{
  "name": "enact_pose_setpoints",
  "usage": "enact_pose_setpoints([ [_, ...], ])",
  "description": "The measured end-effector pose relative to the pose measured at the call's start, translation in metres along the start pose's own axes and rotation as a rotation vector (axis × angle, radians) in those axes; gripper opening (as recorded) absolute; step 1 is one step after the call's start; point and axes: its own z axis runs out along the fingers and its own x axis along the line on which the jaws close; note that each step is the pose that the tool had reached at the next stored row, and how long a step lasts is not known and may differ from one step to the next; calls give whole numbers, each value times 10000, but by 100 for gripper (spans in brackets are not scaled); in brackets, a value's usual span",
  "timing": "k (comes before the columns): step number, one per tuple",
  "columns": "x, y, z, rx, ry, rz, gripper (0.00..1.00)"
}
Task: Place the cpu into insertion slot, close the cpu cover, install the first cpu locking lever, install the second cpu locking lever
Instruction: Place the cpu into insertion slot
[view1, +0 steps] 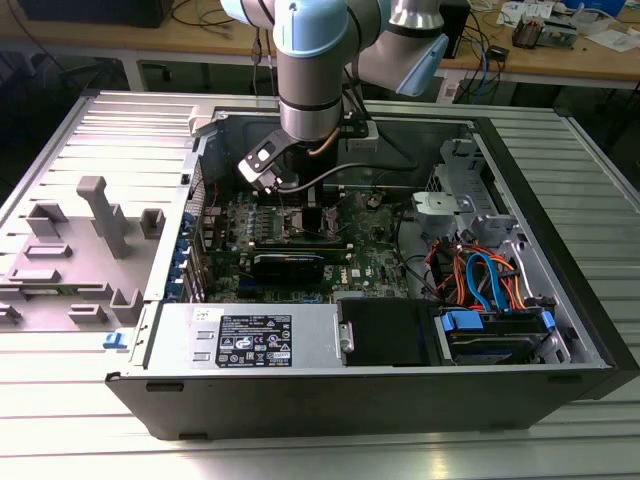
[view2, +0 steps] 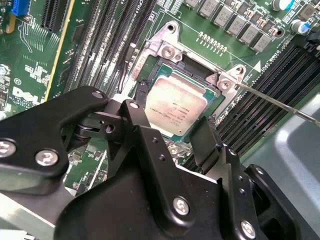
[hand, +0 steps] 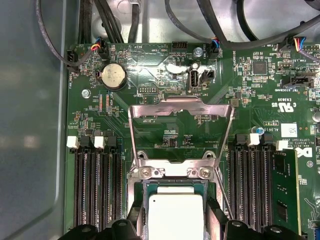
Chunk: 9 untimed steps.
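Judged the cpu light, stiff yet fragile, best taken by opposite edges; found fingers apart beside it in the insertion slot, with cpu cover raised.

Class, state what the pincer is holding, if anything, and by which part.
Nothing is held. The pincer straddles the cpu, which lies in the insertion slot; the first wrist view shows a gap on each side of the chip.
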Motion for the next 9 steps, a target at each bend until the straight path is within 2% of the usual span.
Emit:
enact_pose_setpoints([
  [9, 0, 3, -16, 1, -8, 2, 61],
])
